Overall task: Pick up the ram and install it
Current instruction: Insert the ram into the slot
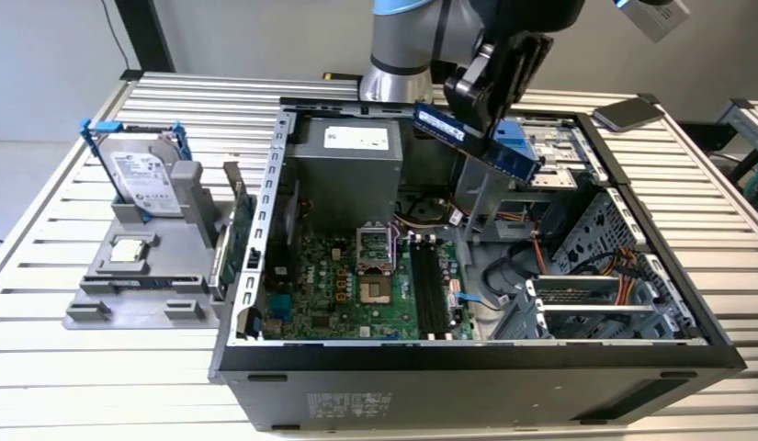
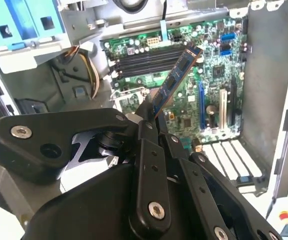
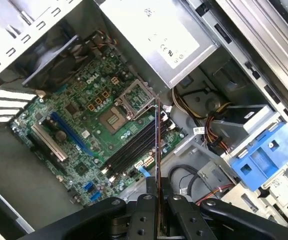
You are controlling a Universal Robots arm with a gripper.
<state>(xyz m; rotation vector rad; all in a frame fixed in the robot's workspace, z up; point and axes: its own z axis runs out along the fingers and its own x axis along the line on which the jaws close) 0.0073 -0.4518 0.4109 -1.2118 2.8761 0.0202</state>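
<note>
On slatted table (image 1: 36, 367), open computer case (image 1: 477, 390) with motherboard (image 1: 317, 303) exposed. Above it, ram (image 1: 474, 140) tilted in air, clenched between jaws, well apart from black memory slots (image 1: 434, 292). Probably best: level stick, align along slot, press evenly.
</note>
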